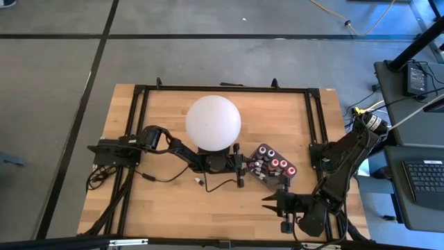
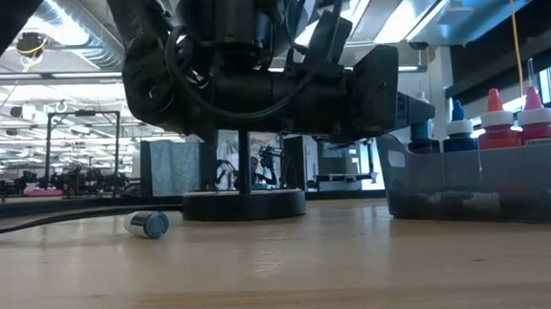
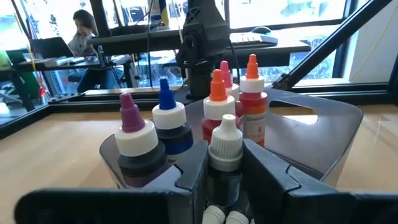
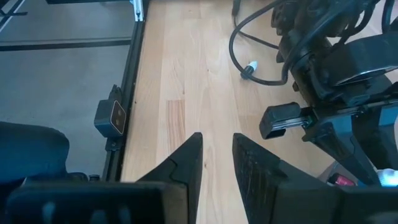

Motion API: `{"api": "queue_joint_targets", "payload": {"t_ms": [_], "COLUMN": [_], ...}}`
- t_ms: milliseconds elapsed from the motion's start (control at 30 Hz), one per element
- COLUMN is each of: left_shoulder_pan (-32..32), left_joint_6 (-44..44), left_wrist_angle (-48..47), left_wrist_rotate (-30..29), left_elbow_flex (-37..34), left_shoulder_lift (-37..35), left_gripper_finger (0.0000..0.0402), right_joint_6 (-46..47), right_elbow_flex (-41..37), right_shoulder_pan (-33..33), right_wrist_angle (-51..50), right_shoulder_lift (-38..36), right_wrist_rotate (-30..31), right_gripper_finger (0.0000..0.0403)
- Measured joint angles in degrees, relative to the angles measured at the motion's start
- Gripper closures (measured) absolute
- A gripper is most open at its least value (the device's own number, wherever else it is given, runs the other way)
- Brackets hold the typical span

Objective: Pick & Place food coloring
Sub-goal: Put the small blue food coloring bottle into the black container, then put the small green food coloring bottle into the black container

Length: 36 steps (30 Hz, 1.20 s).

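A dark translucent tray (image 1: 284, 179) right of the table's middle holds several upright food coloring bottles (image 3: 186, 118) with purple, blue, orange and red tips. My left gripper (image 3: 225, 155) reaches level from the table's left to the tray's left end and is shut on a dark bottle with a white cap (image 3: 225, 138). One more small bottle (image 1: 199, 182) lies on its side on the wood, left of the tray. My right gripper (image 4: 217, 149) hovers near the front edge, right of the middle, its fingers a narrow gap apart around nothing. My left gripper pinches the white-capped bottle between its two fingers, on the dark body just under the cap (image 3: 224, 180). The fingers come in level from the table's left. The bottle stands upright at the tray's left end; the gripper hides its bottom.
A big white globe lamp (image 1: 213, 121) on a dark base (image 2: 243, 206) stands just behind my left gripper. A black cable (image 1: 218, 184) loops on the wood near the lying bottle. A black frame (image 1: 139, 139) edges the table. A person sits at a desk (image 3: 84, 31) in the room behind.
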Motion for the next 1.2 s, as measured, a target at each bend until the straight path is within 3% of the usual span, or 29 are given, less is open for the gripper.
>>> {"api": "queue_joint_targets", "payload": {"t_ms": [867,1000,1200], "left_shoulder_pan": [-0.41,-1.96,-6.41], "left_joint_6": [-0.01,0.2,10.0], "left_wrist_angle": [-0.95,-1.68,-13.51], "left_wrist_rotate": [0.26,3.51,6.54], "left_elbow_flex": [-0.23,-0.31,-0.21], "left_shoulder_lift": [-0.85,-3.14,-8.16], "left_gripper_finger": [0.0278,0.028,0.0281], "right_joint_6": [0.0,0.0,0.0], "right_elbow_flex": [-0.02,-0.02,-0.02], "right_shoulder_pan": [0.0,0.0,0.0], "right_wrist_angle": [-0.09,-0.18,-0.33], "right_shoulder_lift": [0.0,0.02,0.02], "right_wrist_rotate": [0.0,0.0,-0.02], "right_gripper_finger": [0.0311,0.0311,0.0311]}}
